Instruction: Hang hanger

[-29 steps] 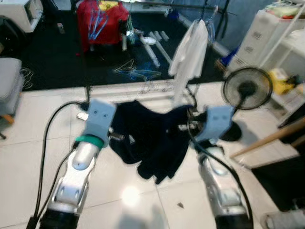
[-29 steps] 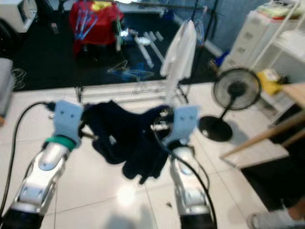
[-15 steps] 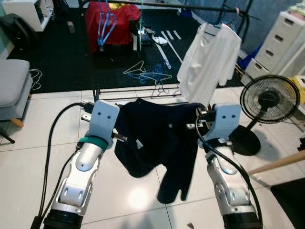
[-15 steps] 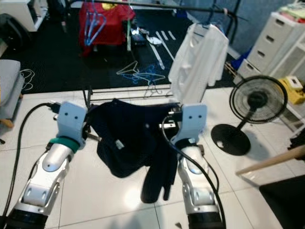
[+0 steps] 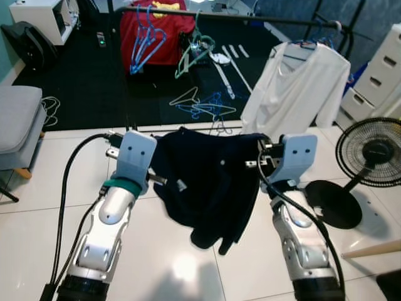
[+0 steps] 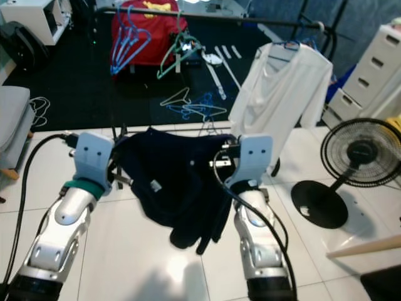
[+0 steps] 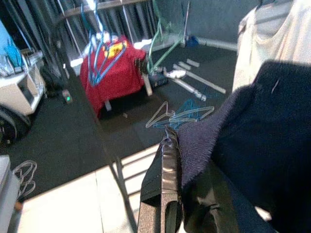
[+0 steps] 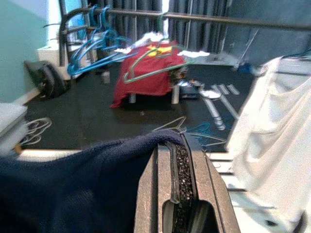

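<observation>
Garment [image 5: 207,188] pinched between my left jaws [image 7: 167,145] and right jaws [image 8: 177,150]; carrying step, next I close toward rail [image 6: 207,15] ahead.

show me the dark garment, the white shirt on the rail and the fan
dark garment [image 5: 203,185]: left eye view, middle of the cloth stretched between both pincers.
white shirt [image 5: 294,94]: left eye view, chest area below the collar.
fan [image 6: 362,152]: right eye view, centre of the round grille.
</observation>
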Tool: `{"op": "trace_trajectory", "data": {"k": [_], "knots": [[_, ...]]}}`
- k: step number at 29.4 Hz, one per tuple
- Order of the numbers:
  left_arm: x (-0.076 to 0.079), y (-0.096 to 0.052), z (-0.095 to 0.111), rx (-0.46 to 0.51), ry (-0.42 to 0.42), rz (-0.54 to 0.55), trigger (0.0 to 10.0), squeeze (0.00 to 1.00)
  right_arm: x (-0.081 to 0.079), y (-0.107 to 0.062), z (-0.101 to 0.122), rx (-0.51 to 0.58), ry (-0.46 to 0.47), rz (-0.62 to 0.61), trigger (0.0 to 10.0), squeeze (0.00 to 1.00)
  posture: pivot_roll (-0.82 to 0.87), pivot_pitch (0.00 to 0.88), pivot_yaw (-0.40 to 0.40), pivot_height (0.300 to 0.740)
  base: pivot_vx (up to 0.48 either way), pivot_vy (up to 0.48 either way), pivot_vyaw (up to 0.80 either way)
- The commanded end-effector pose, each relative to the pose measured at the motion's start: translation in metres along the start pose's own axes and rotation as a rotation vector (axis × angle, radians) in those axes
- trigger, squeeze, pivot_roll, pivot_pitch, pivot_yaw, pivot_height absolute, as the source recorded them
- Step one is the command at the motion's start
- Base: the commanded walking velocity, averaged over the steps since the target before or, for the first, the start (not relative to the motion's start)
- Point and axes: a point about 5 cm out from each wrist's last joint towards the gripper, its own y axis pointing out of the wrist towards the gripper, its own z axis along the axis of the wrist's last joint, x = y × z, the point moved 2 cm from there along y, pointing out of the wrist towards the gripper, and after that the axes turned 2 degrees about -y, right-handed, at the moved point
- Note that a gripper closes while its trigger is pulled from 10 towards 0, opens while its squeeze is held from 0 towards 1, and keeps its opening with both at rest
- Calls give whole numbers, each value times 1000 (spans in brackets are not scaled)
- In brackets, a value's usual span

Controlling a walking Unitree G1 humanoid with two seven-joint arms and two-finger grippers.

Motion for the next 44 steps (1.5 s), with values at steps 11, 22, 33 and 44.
{"op": "trace_trajectory", "data": {"k": [11, 22, 33, 44], "knots": [[1, 0, 0, 1, 2, -1, 10000, 0, 12, 0, 3, 14, -25, -37, 10000, 0, 30, 32, 24, 740, 460, 0, 0], [2, -1, 1, 2, 2, -5, 10000, 0, 14, 0, 2, 13, -25, -46, 10000, 0, 30, 31, 27, 740, 460, 0, 0], [10, -2, 0, 1, -6, -36, 10000, 0, 15, 0, 3, 19, -26, -51, 10000, 0, 30, 31, 29, 740, 460, 0, 0], [37, -15, -2, -19, -12, -226, 10000, 0, 22, -2, 2, 18, -37, -70, 10000, 0, 27, 29, 30, 740, 186, 0, 0]]}}
